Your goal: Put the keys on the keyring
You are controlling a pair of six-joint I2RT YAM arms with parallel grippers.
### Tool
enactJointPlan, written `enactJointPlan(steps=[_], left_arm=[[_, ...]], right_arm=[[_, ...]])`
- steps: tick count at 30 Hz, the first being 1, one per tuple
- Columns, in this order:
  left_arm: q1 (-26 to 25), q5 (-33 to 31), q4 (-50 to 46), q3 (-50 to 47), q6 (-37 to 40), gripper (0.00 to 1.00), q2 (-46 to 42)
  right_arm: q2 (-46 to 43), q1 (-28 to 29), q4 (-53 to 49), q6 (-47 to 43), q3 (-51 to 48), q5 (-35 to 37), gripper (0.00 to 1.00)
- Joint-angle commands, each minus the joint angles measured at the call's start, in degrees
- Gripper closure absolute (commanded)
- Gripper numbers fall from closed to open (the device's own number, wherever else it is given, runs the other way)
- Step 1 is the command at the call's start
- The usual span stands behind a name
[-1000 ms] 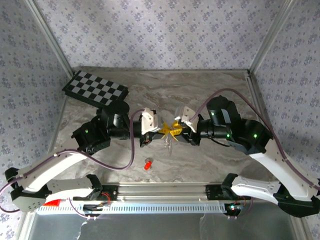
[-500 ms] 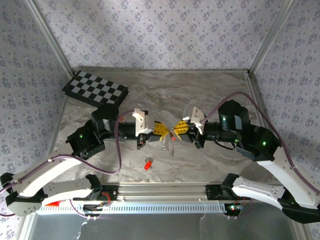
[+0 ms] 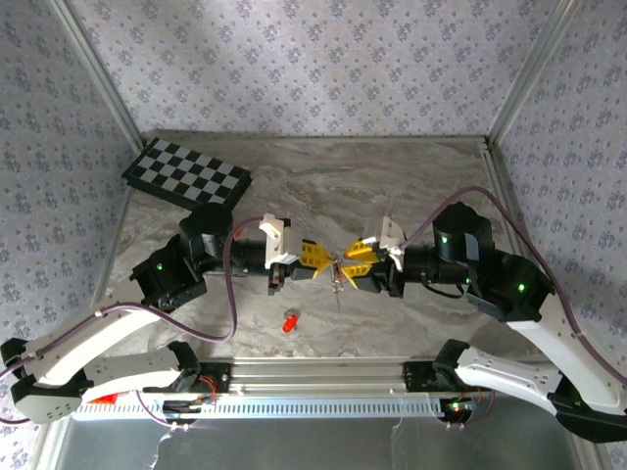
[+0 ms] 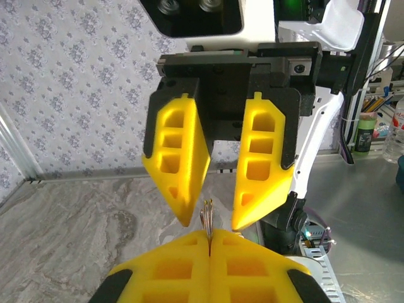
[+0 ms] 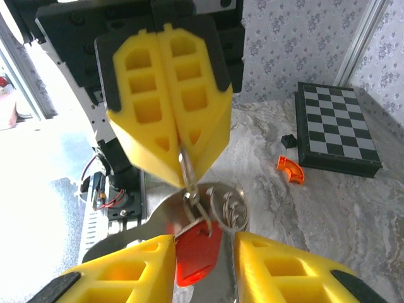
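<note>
The silvery keyring [image 5: 231,203] hangs in mid-air between the two grippers, above the table [image 3: 411,186]. My left gripper [image 3: 320,257] is shut on its thin top edge [image 4: 207,218]. One of the keys [image 5: 201,252], red-headed, dangles from a hook of the keyring. It hangs between the parted fingers of my right gripper [image 5: 203,243], which is open and faces the left gripper [image 5: 180,151] tip to tip. I cannot tell whether the key's head touches one finger. A small red piece [image 3: 289,321] lies on the table near the front edge.
A black-and-white checkerboard [image 3: 186,176] lies at the back left of the marbled table. An orange curved piece [image 5: 290,169] and a small black block [image 5: 288,141] lie beside the checkerboard [image 5: 338,126]. Patterned walls and metal posts close in the table.
Both grippers have come slightly nearer the front edge with the keyring. The right gripper opened slightly wider and backed a little to the right.
</note>
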Motion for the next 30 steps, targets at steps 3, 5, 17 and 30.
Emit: enactJointPlan(steps=[3, 5, 17, 30], left_arm=[[-0.36, 4.33, 1.84, 1.21, -0.01, 1.0, -1.06], [-0.41, 5.03, 1.75, 1.47, -0.15, 1.0, -0.88], [-0.36, 5.96, 1.0, 2.28, 0.07, 1.0, -0.39], [-0.35, 6.16, 1.44, 2.15, -0.01, 1.0, -0.52]], right_arm=[[-1.37, -0.36, 2.23, 1.8, -0.75, -2.2, 0.7], [-0.96, -0.42, 2.8, 1.86, -0.56, -3.23, 0.7], [-0.05, -0.78, 4.17, 1.33, -0.73, -6.45, 0.82], [2.0, -1.06, 3.06, 0.25, -1.12, -6.37, 1.0]])
